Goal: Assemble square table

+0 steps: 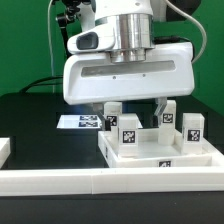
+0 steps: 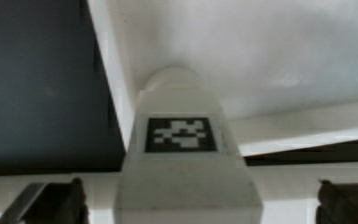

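At the far left edge of the exterior view, a small white rail end [image 1: 5, 148] sat on the black table [image 1: 30, 125]. A long white rail [image 1: 60, 180] ran across the bottom of the frame. A little right of that, near the middle, lay the marker board [image 1: 78, 122], flat on the table.

In the top middle, the big white robot arm [image 1: 125, 60] hung down. Its gripper [image 1: 132, 108] was wide open, with one dark finger on each side of a white block leg [image 1: 113, 112]; I could not tell if they touched it.

In the lower right sat the square table slab [image 1: 160, 152]. Legs with tags stood on it: two in front [image 1: 129, 135] and two behind.

In the wrist view, a tagged leg [image 2: 181, 140] filled the middle, between the two dark fingertips [image 2: 51, 200] at the bottom corners.
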{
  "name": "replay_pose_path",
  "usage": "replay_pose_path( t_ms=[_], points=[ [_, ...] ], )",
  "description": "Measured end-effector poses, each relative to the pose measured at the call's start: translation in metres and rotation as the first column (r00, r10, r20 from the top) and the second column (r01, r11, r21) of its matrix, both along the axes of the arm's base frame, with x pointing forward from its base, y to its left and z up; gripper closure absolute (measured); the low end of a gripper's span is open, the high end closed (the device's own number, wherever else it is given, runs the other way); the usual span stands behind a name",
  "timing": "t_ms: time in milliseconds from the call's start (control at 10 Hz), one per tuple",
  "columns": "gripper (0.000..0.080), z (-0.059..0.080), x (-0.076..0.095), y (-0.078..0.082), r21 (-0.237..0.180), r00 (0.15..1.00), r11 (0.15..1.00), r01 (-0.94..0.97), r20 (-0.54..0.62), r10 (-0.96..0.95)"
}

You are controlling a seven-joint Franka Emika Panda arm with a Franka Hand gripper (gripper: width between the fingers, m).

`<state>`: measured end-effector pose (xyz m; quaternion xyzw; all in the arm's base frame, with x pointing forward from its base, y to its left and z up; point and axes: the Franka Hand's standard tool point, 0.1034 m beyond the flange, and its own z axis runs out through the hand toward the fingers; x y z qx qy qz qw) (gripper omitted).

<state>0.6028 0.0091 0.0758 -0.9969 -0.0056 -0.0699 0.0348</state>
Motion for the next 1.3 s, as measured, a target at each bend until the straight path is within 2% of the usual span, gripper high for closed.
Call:
replay_pose_path(
  t_ms=[100,200,300,400,600,700,800,1000,1300],
  points=[
    [0.0249,-0.0001,-0.0001,-0.0001,0.000,1.000,1.000,0.000,0.000,0.000],
    [0.0249,-0.0002,-0.0001,-0.0001,0.000,1.000,1.000,0.000,0.000,0.000],
    [0.0433,-0.0003,-0.0001,-0.0005,-0.001,1.000,1.000,0.000,0.000,0.000],
    [0.0504,-0.0005,-0.0002,-0.0033,-0.002,1.000,1.000,0.008,-0.001,-0.008],
    [0.0504,-0.0007,-0.0003,-0.0044,0.001,1.000,1.000,0.030,-0.003,-0.030],
    [0.0504,-0.0003,-0.0004,-0.0053,0.014,0.994,0.994,0.112,-0.009,-0.112],
    [0.0504,-0.0001,-0.0005,-0.0068,0.040,0.959,0.958,0.284,-0.020,-0.283],
    [0.0505,-0.0020,-0.0023,-0.0086,0.073,0.862,0.859,0.507,-0.053,-0.505],
    [0.0505,-0.0029,-0.0028,-0.0098,0.095,0.615,0.607,0.789,-0.116,-0.780]
  ],
)
